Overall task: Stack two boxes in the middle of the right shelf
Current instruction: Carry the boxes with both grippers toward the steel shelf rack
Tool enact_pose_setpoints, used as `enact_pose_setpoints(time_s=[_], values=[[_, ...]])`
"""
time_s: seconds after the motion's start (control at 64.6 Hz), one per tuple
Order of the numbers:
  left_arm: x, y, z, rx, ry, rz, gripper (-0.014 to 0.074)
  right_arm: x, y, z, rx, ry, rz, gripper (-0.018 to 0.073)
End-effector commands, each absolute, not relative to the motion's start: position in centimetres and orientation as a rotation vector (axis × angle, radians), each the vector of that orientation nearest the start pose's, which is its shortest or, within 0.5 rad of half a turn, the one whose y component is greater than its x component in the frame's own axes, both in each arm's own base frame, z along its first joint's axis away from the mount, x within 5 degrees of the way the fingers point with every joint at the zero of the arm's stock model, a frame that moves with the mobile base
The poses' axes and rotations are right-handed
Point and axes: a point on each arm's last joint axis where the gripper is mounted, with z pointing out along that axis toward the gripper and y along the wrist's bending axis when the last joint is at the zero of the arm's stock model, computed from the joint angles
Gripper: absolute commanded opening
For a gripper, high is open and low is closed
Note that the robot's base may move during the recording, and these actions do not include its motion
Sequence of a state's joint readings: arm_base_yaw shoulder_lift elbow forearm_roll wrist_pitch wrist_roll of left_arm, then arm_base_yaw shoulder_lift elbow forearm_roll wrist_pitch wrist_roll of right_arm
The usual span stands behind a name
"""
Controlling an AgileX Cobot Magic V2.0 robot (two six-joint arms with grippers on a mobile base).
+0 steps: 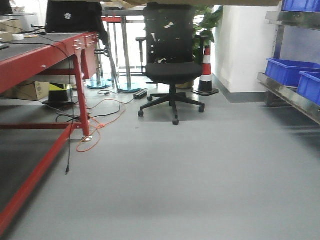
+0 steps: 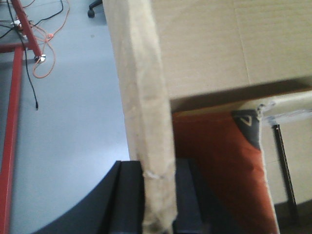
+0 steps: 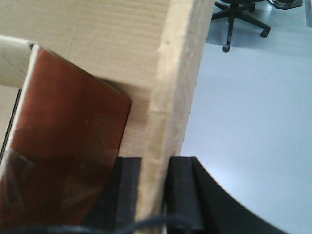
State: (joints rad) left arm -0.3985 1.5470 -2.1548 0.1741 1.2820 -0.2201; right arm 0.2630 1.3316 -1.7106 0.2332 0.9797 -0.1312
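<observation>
Both grippers hold one brown cardboard box [image 2: 204, 44] up off the floor. My left gripper [image 2: 158, 197] is shut on the box's upright left wall [image 2: 146, 122], with a black finger on each side. My right gripper [image 3: 155, 192] is shut on the opposite wall [image 3: 173, 92] the same way. A smaller reddish-brown open box stands inside the box. In the front view only the box's tan underside [image 1: 225, 2] shows, along the top edge. Another cardboard box is visible under the red workbench at the left. The steel right shelf [image 1: 287, 95] stands at the right edge; I cannot tell which level is the middle.
Blue bins [image 1: 290, 70] sit on the shelf's visible level, and another [image 1: 300, 5] on the level above. A black office chair [image 1: 172, 65] and a striped cone [image 1: 206, 75] stand ahead. A red-framed workbench [image 1: 45, 55] runs along the left, with orange cable [image 1: 95, 130] on the grey floor.
</observation>
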Motion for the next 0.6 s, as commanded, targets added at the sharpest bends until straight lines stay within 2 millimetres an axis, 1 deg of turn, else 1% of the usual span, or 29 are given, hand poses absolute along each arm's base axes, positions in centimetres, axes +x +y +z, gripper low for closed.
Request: enact_pose_setpoints(time_s=[0.0, 0.588], values=[[26.30, -9.94, 54.60, 0.162, 2.061, -0.212, -0.0111, 24.69, 8.47, 50.56, -0.380, 1.972, 0.367, -0.0153], [26.30, -9.94, 54.60, 0.162, 2.061, -0.212, -0.0111, 24.78, 8.49, 50.52, -0.380, 1.973, 0.367, -0.0153]])
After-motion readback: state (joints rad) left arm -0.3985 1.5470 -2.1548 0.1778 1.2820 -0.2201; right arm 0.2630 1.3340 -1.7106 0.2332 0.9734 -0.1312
